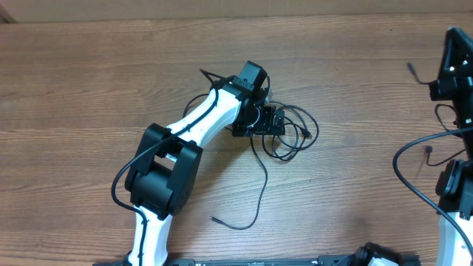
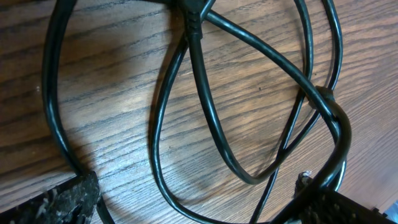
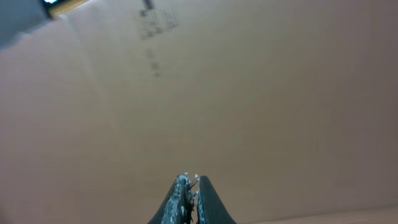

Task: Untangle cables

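Black cables (image 2: 323,99) beneath left tool (image 1: 275,122)

Glossy, smooth plastic sheathing on the cables (image 2: 213,118) between the rough, speckled pads (image 2: 65,200) of the left claw (image 2: 199,214), matt grained wood table (image 2: 112,87) beneath, matt brown board (image 3: 249,93) ahead of the right claw (image 3: 189,185).

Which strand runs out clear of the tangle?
The long single strand trailing toward the near edge of the table, ending in a small plug. The other cables lie looped together by the left gripper.
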You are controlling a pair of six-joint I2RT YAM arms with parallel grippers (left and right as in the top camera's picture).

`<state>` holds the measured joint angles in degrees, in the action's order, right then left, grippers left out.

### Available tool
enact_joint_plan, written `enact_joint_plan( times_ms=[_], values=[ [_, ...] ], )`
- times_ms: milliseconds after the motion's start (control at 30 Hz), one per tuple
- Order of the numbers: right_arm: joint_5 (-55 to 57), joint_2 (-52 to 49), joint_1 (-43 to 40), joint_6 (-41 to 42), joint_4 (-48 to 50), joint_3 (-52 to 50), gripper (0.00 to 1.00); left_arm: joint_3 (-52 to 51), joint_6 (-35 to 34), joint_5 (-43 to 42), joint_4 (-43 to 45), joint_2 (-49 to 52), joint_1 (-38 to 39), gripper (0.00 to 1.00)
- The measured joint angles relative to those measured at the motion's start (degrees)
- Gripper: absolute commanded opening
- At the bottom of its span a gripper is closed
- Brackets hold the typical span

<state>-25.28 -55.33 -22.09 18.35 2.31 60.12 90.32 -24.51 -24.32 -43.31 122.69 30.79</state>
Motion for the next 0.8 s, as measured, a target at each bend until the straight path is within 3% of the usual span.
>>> enact_joint_plan(
  times_ms=[133,333,567,800],
  values=[
    [4.74,0.0,0.0,-3.5,-6.75,0.13,0.04,0.0,0.0,0.2,0.02,0.0,0.0,1.0],
    [7.76,-0.13,-0.02,-5.27,-26.69,0.31,0.04,0.0,0.0,0.42,0.02,0.0,0.0,1.0],
    [8.33,-1.66,0.0,-0.02,-45.44,0.31,0.04,0.0,0.0,0.57,0.02,0.0,0.0,0.99],
    [7.34,-2.43,-0.02,3.21,-54.49,0.31,0.04,0.0,0.0,0.59,0.02,0.0,0.0,1.0]
  ],
)
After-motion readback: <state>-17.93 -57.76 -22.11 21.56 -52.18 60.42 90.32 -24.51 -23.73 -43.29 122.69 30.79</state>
